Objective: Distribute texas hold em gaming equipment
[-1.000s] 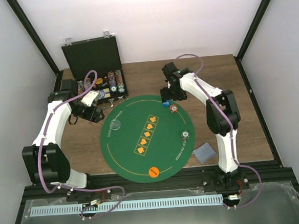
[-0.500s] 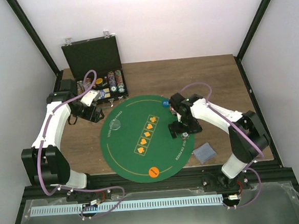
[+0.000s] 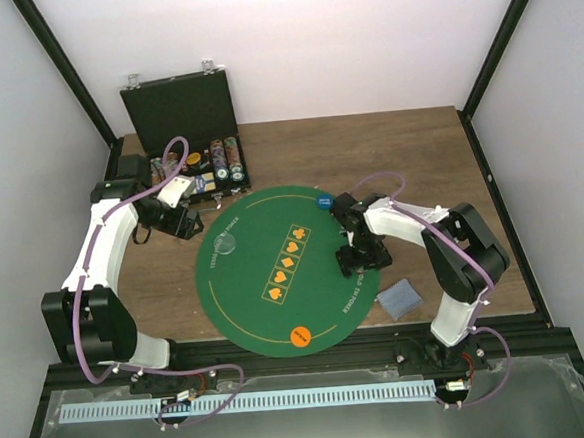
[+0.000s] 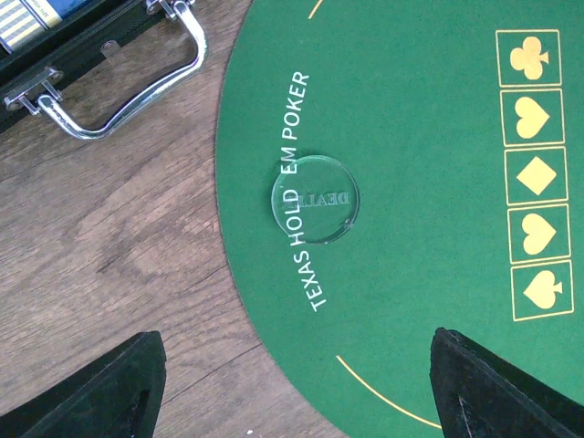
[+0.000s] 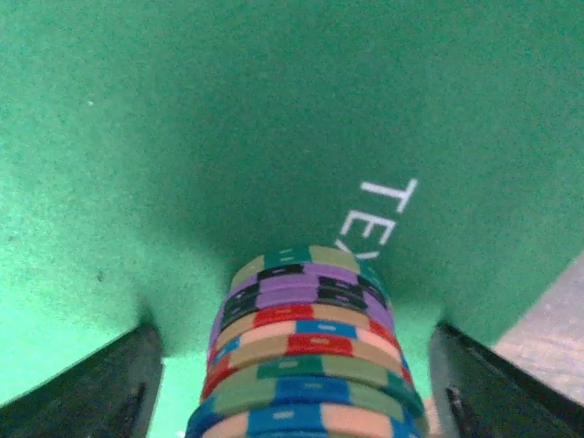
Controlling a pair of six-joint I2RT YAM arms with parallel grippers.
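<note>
My right gripper (image 3: 361, 258) is low over the right part of the green mat (image 3: 273, 230). In the right wrist view it (image 5: 297, 401) stands open round a stack of multicoloured chips (image 5: 310, 356) on the felt, with a gap on each side. My left gripper (image 3: 180, 225) is open and empty by the case; in its wrist view it (image 4: 301, 401) hangs over the mat's edge. A clear dealer disc (image 4: 315, 198) lies on the mat (image 3: 229, 245). A blue chip (image 3: 323, 202), an orange disc (image 3: 300, 334) and a grey-blue cloth (image 3: 400, 299) also show.
The black hinged case (image 3: 179, 107) stands open at the back left with rows of chips (image 3: 208, 165); its metal handle (image 4: 128, 87) lies close to the left gripper. The wooden table (image 3: 418, 160) ends at black frame posts on both sides.
My right arm swung from the mat's far edge near the blue chip to the mat's right side and came down round the chip stack. The left arm has not moved.
</note>
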